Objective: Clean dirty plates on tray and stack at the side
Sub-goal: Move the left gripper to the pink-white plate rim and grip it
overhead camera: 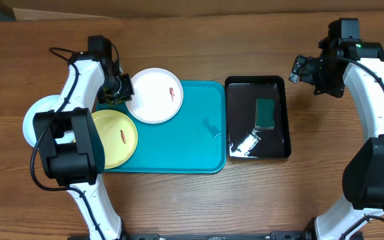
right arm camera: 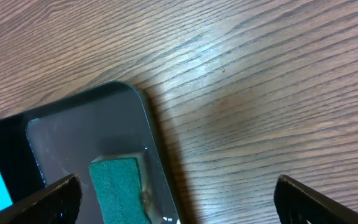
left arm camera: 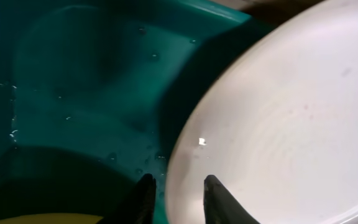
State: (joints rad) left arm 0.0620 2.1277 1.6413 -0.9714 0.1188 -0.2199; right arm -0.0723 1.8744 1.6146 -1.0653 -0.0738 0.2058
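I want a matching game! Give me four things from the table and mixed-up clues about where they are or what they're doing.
Things:
1. white plate
2. yellow plate
3. green sponge
4. right gripper

Clues:
A. inside the black tray
B. wide open, holding nothing
C. rim sits between the fingers of the left gripper
D. on the near left corner of the teal tray

Pairs: 1-C, 2-D, 3-A, 4-B
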